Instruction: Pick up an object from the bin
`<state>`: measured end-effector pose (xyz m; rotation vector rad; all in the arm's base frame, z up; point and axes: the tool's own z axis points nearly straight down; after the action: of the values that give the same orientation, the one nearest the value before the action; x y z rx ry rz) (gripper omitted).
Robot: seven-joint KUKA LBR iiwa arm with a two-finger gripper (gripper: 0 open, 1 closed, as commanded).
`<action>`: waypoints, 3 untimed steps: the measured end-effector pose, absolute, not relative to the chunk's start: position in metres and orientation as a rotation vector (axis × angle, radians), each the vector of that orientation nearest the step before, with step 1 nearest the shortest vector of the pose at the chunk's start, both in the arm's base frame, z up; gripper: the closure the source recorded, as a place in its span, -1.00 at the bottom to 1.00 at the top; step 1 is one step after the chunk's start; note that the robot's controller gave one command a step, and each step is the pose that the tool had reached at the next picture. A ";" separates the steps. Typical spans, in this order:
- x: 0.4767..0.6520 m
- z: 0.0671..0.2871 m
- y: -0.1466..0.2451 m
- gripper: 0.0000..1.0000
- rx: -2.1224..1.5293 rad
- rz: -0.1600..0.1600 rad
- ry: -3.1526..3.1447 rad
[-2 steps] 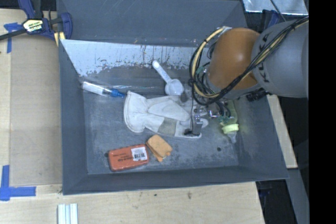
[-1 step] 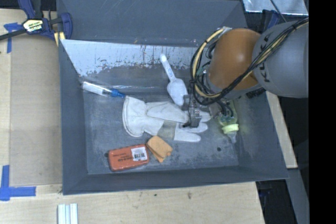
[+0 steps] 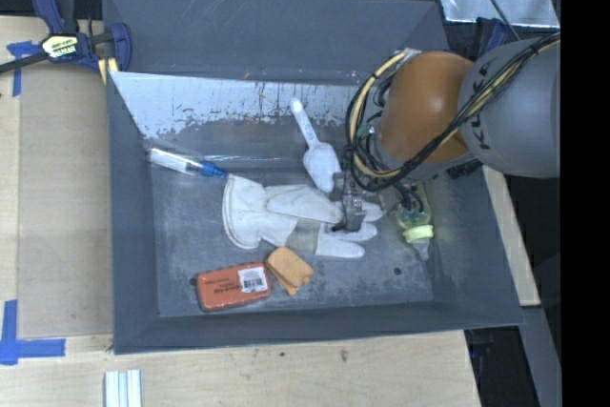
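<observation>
While the tool [image 3: 350, 214] sits down on the white glove [image 3: 253, 210] at frame centre and I can't tell if it's clamped, nothing looks lifted yet

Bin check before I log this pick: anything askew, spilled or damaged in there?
Nothing stands out. The white glove lies crumpled beside the gripper, but these are loose things; nothing looks spilled or broken.

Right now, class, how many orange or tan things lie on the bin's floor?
2. A red-orange flat pack with a white label lies near the bin's lower-left corner in the view; a tan chunk sits just right of it. More may lie hidden under other things.
</observation>
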<state>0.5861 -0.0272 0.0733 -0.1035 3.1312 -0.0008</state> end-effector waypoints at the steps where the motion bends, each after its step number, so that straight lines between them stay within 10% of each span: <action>1: 0.585 0.077 -0.027 1.00 -0.103 -0.001 3.133; 3: 0.586 0.111 -0.027 1.00 -0.103 -0.001 3.134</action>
<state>0.5857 -0.0272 0.1112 -0.1026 3.1344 -0.0012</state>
